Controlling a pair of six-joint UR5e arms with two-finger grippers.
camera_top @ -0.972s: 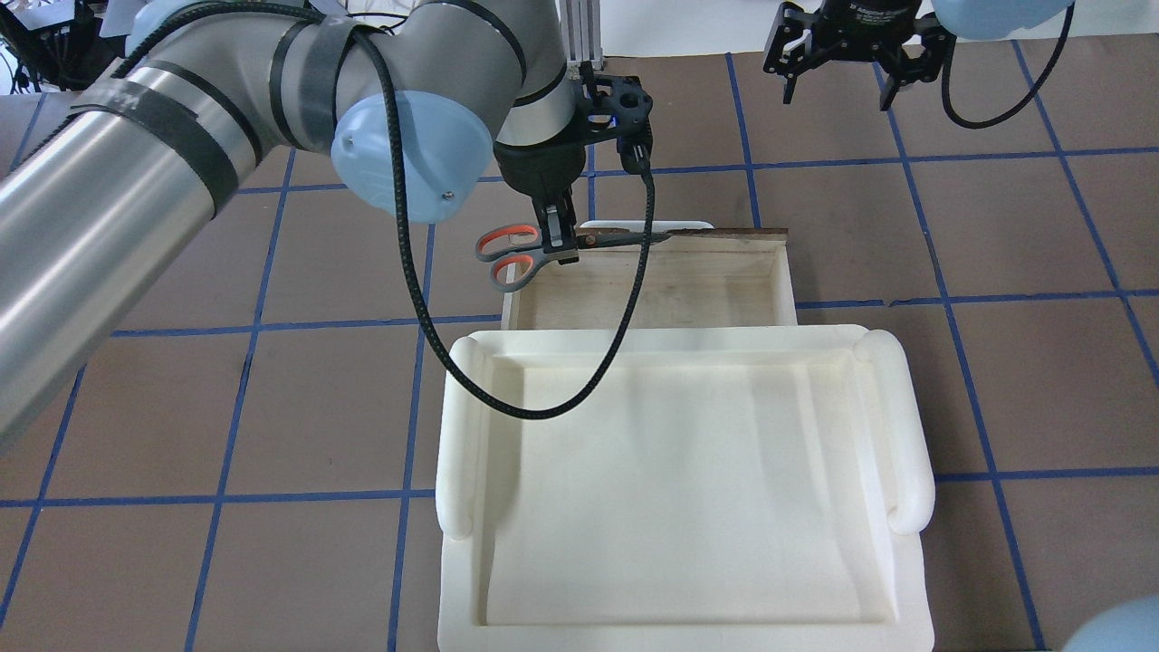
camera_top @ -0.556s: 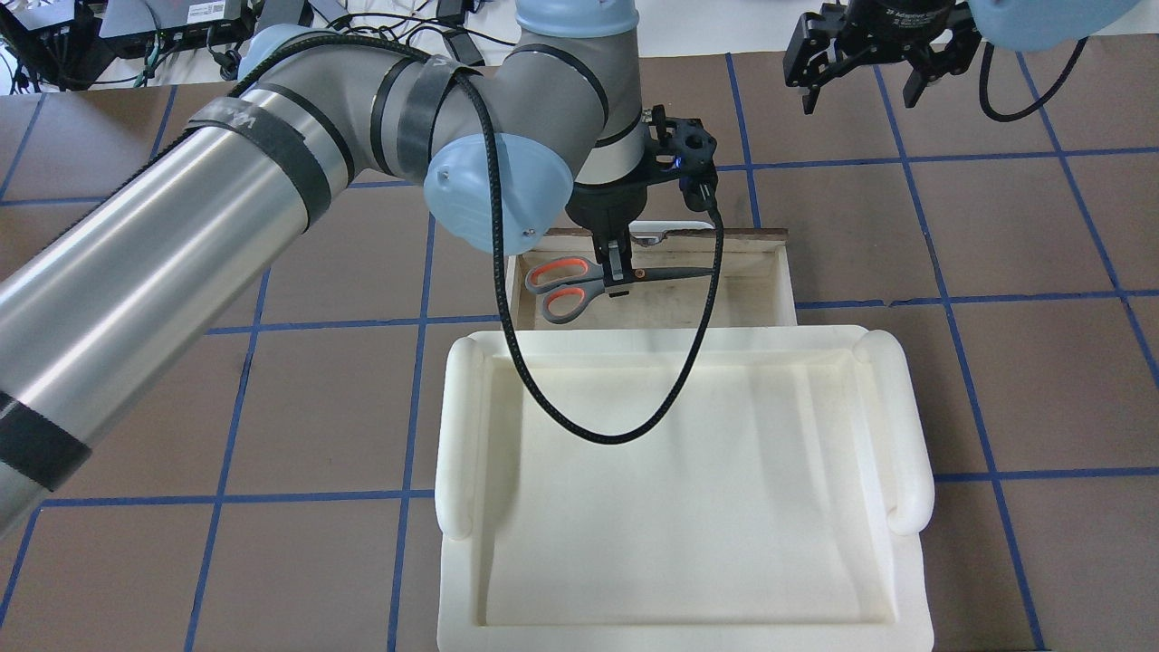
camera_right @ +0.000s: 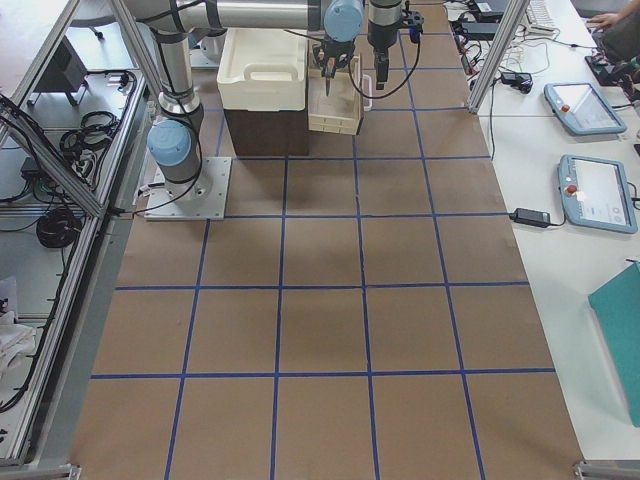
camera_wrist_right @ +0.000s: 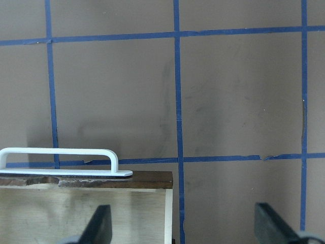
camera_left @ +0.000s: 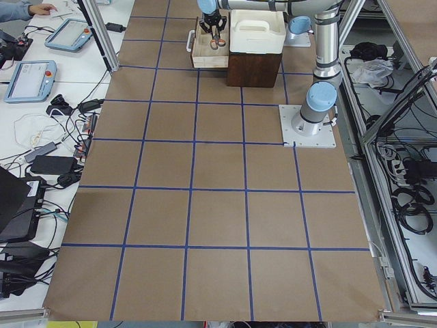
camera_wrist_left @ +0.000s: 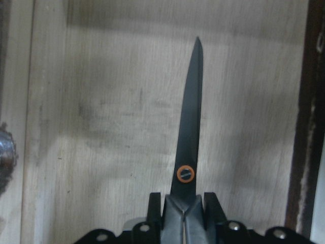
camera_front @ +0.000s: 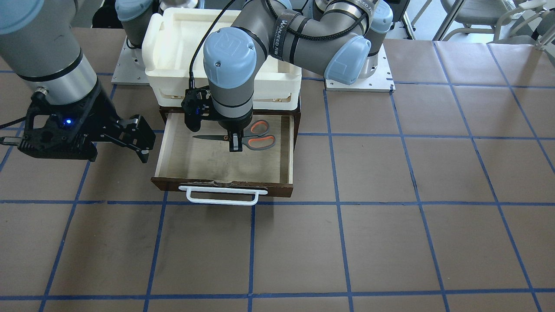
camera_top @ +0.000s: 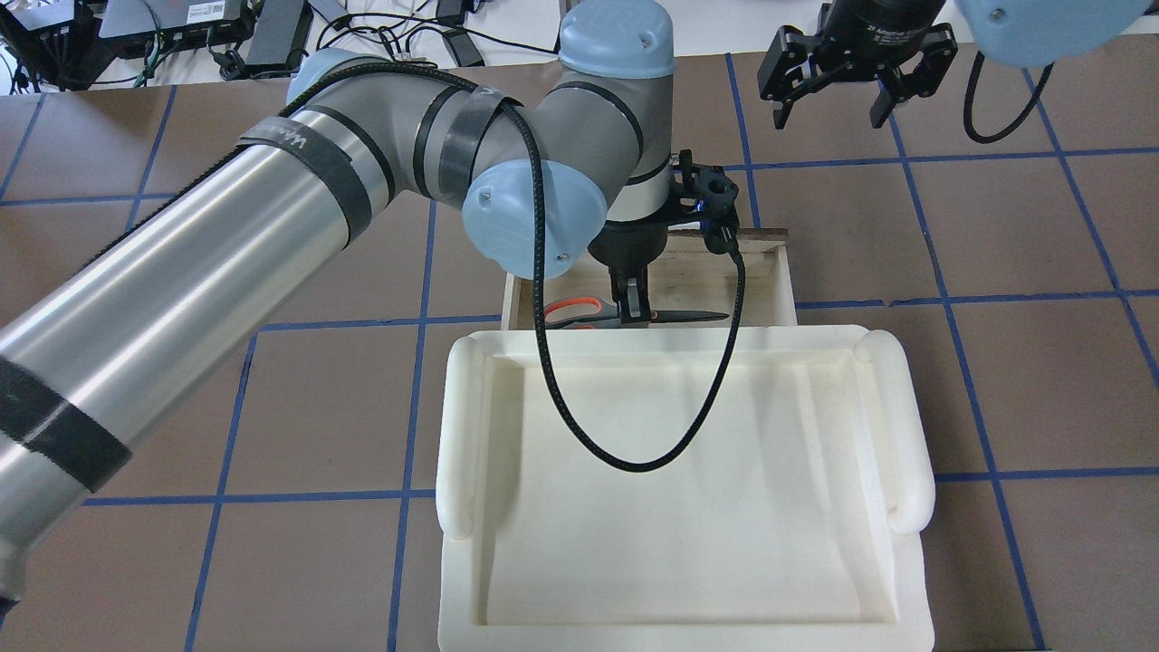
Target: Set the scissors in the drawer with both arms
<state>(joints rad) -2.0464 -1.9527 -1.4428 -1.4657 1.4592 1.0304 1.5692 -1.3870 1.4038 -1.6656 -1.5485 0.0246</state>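
The dark brown drawer (camera_front: 223,187) is pulled open, with its pale plywood floor (camera_wrist_left: 111,127) bare. My left gripper (camera_front: 235,146) is inside it, shut on the scissors (camera_front: 256,139) near their pivot. The scissors lie level and low over the floor; I cannot tell whether they touch it. In the overhead view the left gripper (camera_top: 631,312) holds the scissors (camera_top: 688,316) close to the tray's edge. The left wrist view shows the blade (camera_wrist_left: 190,132) pointing away from the gripper (camera_wrist_left: 184,206). My right gripper (camera_top: 833,95) is open and empty, beside the drawer's front corner (camera_wrist_right: 152,179).
A white foam tray (camera_top: 688,489) sits on the cabinet above the drawer and hides its back part in the overhead view. The drawer's white bar handle (camera_front: 221,197) faces away from the robot. Brown table with blue tape lines (camera_front: 390,216) lies all around.
My left gripper has carried the scissors from over the drawer's front left rim back and down into the drawer. The right gripper has stayed open and shifted only slightly.
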